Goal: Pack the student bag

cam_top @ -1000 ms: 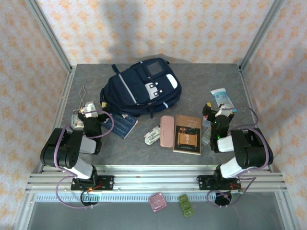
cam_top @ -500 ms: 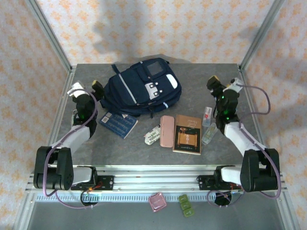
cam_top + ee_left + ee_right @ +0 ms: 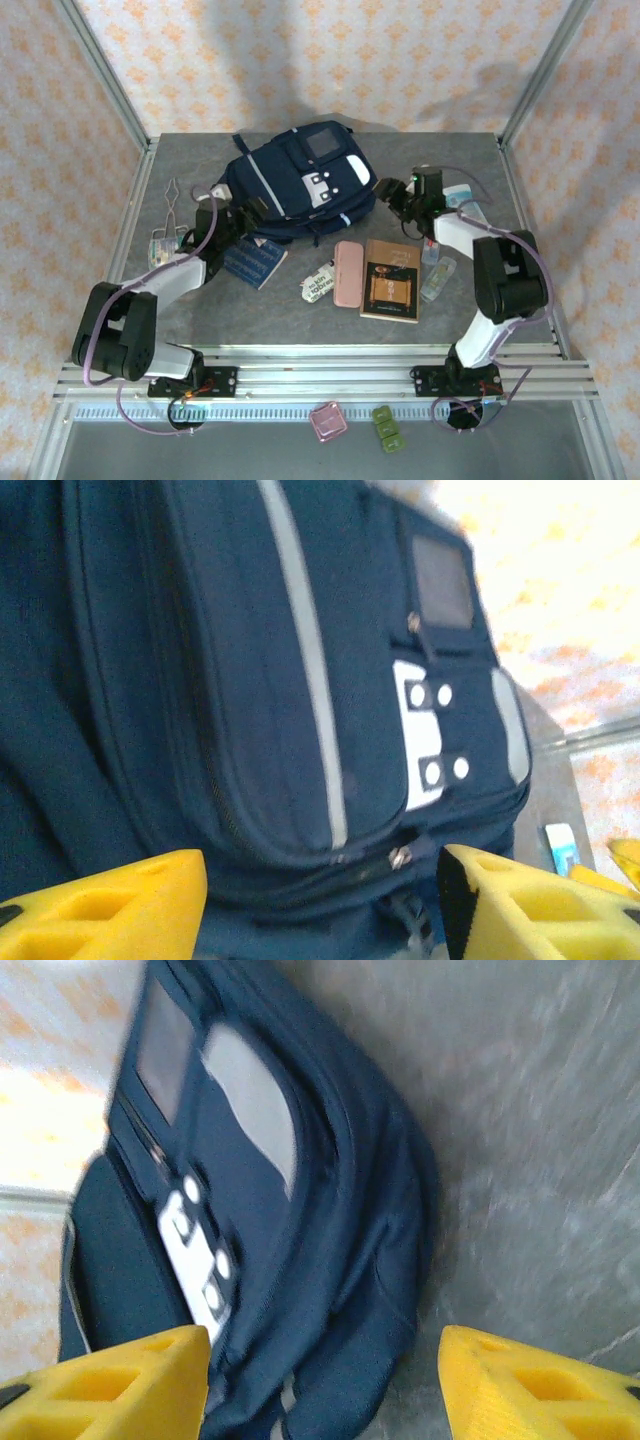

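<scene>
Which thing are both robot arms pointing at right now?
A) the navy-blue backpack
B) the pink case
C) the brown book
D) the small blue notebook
A: the left gripper and the right gripper sit at opposite sides of the navy-blue backpack, both open, and each wrist camera looks straight at its blue fabric.

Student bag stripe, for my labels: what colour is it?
Light grey stripe on navy student bag; left wrist view best.
</scene>
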`<state>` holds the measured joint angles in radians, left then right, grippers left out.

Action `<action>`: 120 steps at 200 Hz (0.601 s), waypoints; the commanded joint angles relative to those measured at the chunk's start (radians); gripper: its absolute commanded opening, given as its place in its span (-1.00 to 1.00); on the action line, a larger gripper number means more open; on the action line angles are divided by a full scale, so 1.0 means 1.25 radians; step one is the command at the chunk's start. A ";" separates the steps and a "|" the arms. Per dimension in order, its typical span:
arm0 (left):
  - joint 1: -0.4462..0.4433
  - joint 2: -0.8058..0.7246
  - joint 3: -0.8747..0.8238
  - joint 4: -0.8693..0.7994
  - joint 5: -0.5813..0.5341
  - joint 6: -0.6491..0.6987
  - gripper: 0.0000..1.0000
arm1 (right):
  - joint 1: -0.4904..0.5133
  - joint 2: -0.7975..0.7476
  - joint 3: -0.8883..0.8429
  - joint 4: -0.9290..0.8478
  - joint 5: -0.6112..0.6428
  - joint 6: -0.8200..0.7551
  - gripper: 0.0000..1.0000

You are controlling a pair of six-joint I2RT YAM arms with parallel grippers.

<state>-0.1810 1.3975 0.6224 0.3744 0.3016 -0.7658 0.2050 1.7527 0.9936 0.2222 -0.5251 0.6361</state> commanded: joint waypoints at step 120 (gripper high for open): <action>-0.045 0.214 0.073 0.039 0.034 -0.018 0.03 | 0.092 0.253 0.190 -0.081 -0.044 0.099 0.15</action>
<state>-0.2108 1.6394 0.6724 0.3977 0.3054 -0.8032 0.2901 2.0636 1.2457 0.1421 -0.5743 0.7151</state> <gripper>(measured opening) 0.517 0.571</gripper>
